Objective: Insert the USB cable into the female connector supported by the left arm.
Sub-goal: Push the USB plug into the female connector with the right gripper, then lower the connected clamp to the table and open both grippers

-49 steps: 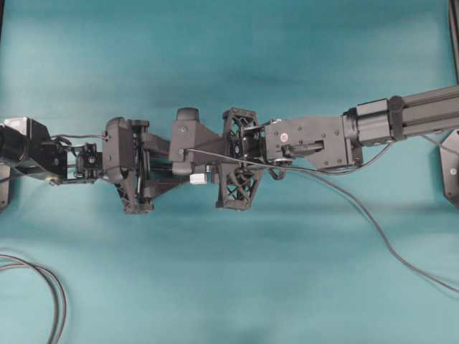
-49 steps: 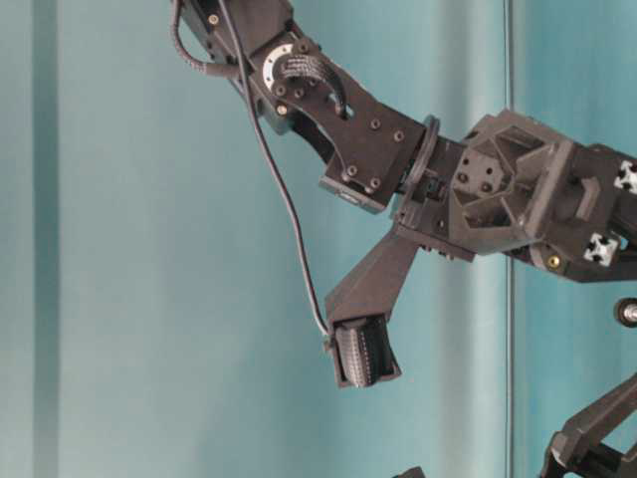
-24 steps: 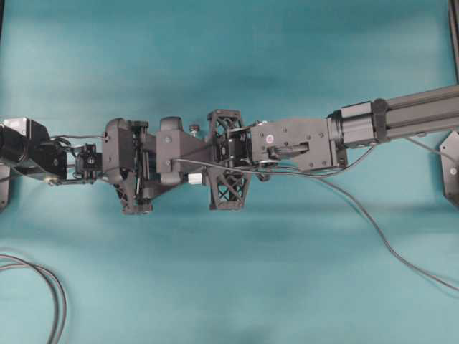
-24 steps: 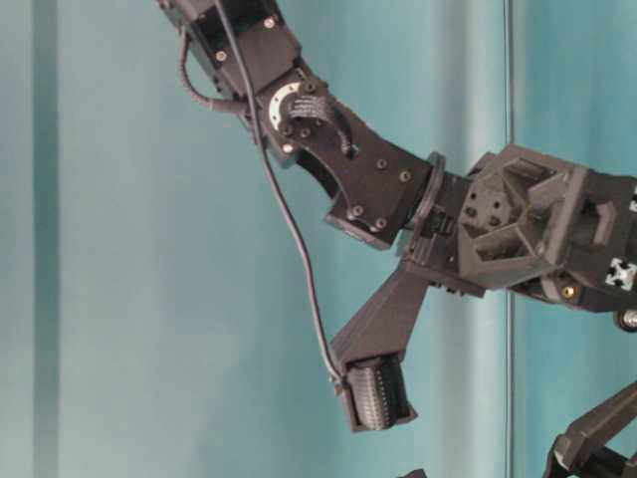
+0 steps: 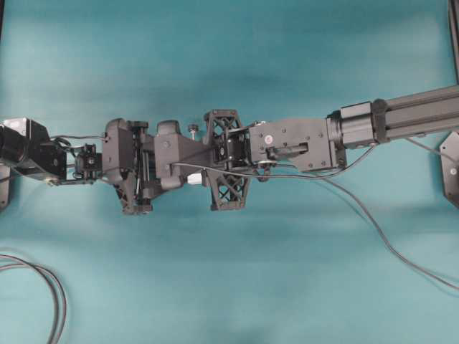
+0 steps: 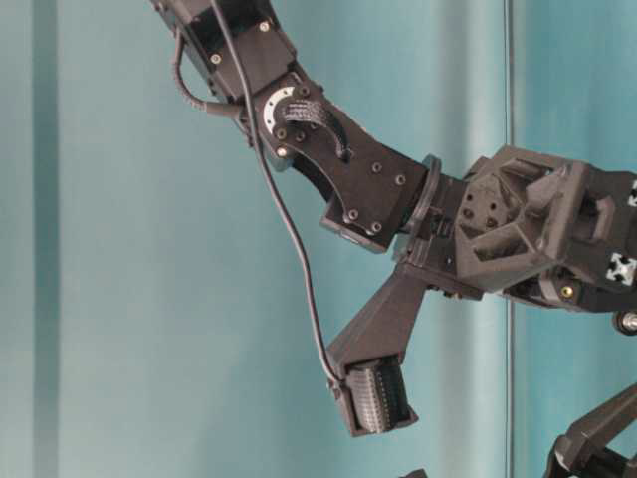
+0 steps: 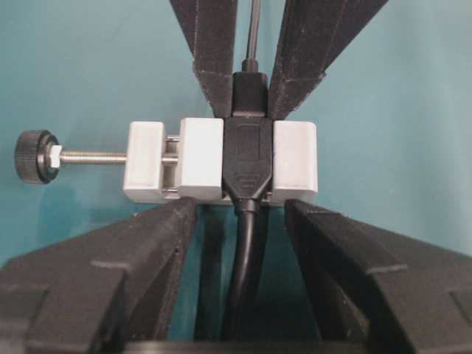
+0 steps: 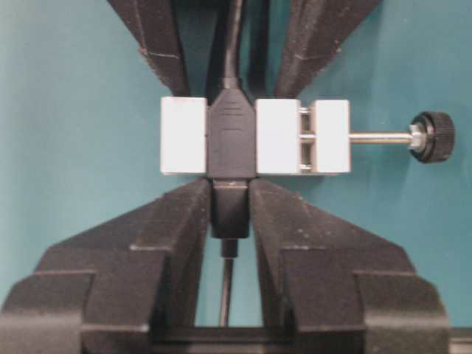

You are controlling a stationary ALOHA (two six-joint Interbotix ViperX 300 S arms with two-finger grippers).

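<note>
Your right tool (image 8: 230, 214) is pinching the USB cable (image 8: 229, 210) plug, butted against the female connector (image 7: 248, 158) in its white clamp (image 7: 200, 161), which the wide-spread left tool (image 7: 243, 214) straddles. Looped cables (image 5: 50, 287) lie on the tabletop (image 5: 229, 57), well clear.

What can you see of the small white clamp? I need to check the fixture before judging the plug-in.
The white clamp is a small blocky vise, plastic-looking: two pale jaw blocks joined by thin metal rods, with a threaded screw ending in a black knurled knob. It lies level between the two grippers, squeezing a black female connector in its middle. The left gripper's fingers flank its near edge. Contact there is unclear.
</note>
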